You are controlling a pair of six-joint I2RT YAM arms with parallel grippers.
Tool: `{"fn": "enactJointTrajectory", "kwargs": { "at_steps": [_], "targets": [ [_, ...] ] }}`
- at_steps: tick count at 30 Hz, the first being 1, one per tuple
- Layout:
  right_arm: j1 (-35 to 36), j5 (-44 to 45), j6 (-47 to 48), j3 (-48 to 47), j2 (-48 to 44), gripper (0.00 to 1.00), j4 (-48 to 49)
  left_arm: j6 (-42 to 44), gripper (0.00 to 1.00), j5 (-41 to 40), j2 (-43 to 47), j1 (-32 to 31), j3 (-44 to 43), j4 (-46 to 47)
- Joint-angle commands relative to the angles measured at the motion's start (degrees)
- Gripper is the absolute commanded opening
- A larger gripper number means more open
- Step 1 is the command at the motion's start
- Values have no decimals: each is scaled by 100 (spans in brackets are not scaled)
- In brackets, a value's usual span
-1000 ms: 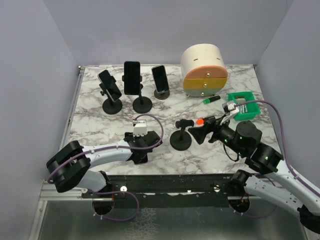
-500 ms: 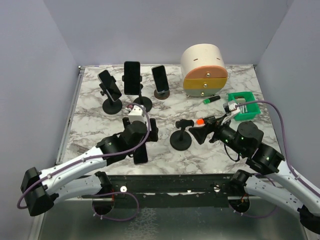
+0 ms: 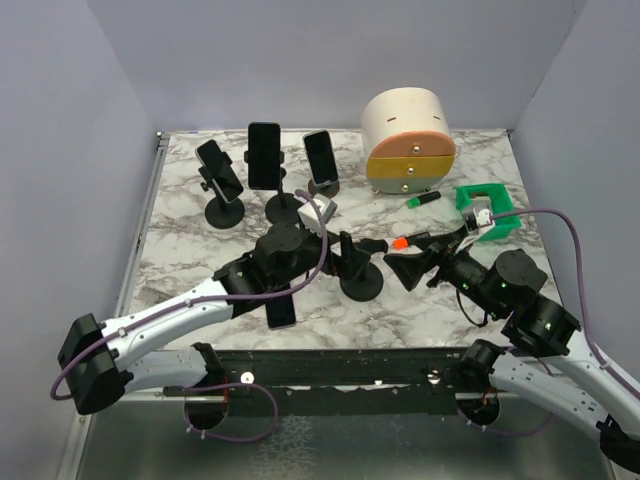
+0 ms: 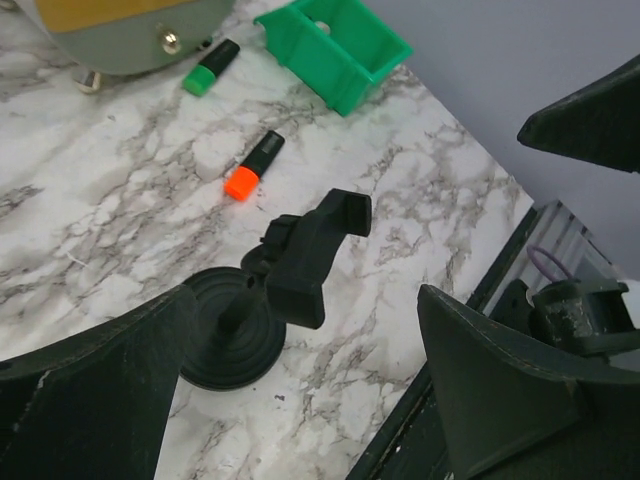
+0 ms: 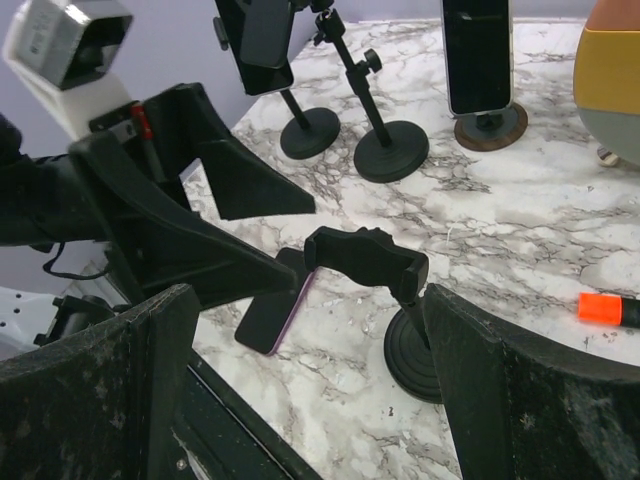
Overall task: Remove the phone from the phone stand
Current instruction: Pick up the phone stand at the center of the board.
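The black phone stand (image 3: 362, 278) stands on its round base near the table's front middle, and its clamp holds nothing. It also shows in the left wrist view as the phone stand (image 4: 305, 262) and in the right wrist view as the phone stand (image 5: 372, 265). The phone (image 3: 281, 311), dark with a purple edge, lies flat on the marble left of the stand, partly under my left arm; the right wrist view shows the phone (image 5: 268, 312) too. My left gripper (image 3: 344, 252) is open just left of the stand, touching nothing. My right gripper (image 3: 399, 263) is open just right of it.
Three more phones on stands line the back: left (image 3: 222, 172), middle (image 3: 264, 155) and right (image 3: 320, 157). A round drawer box (image 3: 408, 140) stands at the back right. A green bin (image 3: 487, 212), a green marker (image 3: 425, 200) and an orange marker (image 3: 400, 243) lie near my right arm.
My left arm has swung from the phone at the front edge over to the stand, and its jaws have opened wider. The phone stays flat on the table. The right arm shifted slightly.
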State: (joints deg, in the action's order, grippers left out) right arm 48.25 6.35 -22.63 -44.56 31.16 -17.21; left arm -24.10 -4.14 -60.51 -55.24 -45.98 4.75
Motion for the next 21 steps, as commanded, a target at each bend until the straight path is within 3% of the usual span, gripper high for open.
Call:
{"fn": "enactJointTrajectory", "kwargs": {
  "at_steps": [1, 7, 21],
  "targets": [
    [3, -159, 5, 45, -69, 99, 63, 223, 90, 800, -576, -4, -429, 325],
    [0, -116, 10, 43, -119, 99, 25, 261, 83, 776, -1045, 47, -587, 472],
    [8, -20, 55, 22, -165, 99, -89, 116, 40, 1070, -1286, 271, -428, 796]
  ]
}}
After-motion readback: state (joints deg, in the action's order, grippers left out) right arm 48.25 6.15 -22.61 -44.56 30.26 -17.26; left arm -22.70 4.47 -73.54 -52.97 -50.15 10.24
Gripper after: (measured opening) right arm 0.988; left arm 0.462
